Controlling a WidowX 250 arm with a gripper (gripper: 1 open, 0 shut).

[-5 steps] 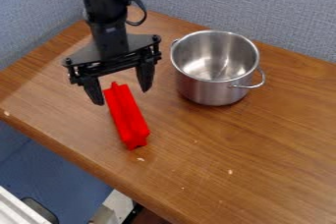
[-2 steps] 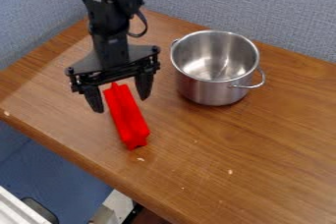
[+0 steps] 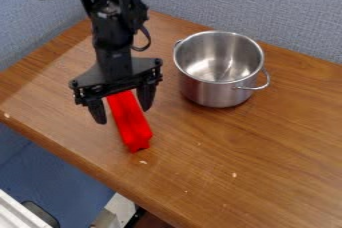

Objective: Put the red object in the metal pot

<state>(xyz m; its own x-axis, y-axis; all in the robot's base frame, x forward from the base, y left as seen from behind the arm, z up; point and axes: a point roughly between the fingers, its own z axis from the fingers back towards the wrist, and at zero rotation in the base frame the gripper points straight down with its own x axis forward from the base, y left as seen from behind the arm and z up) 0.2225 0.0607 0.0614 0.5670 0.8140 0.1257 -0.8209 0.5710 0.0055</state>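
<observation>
The red object (image 3: 131,122) is a long ridged block lying on the wooden table (image 3: 254,162), its near end toward the front edge. My gripper (image 3: 122,101) points straight down over the block's far end, open, with one black finger (image 3: 94,108) on its left and the other on its right; the fingers straddle it with no visible squeeze. The metal pot (image 3: 219,67) stands upright and empty to the right of the gripper, shiny steel with a small side handle.
The table's front edge runs diagonally just below the red block, with blue floor beyond. A blue-grey wall stands behind the table. The black arm rises from the gripper toward the upper left.
The gripper has sunk lower, so its open fingers now flank the far end of the red block. Block and pot have not moved.
</observation>
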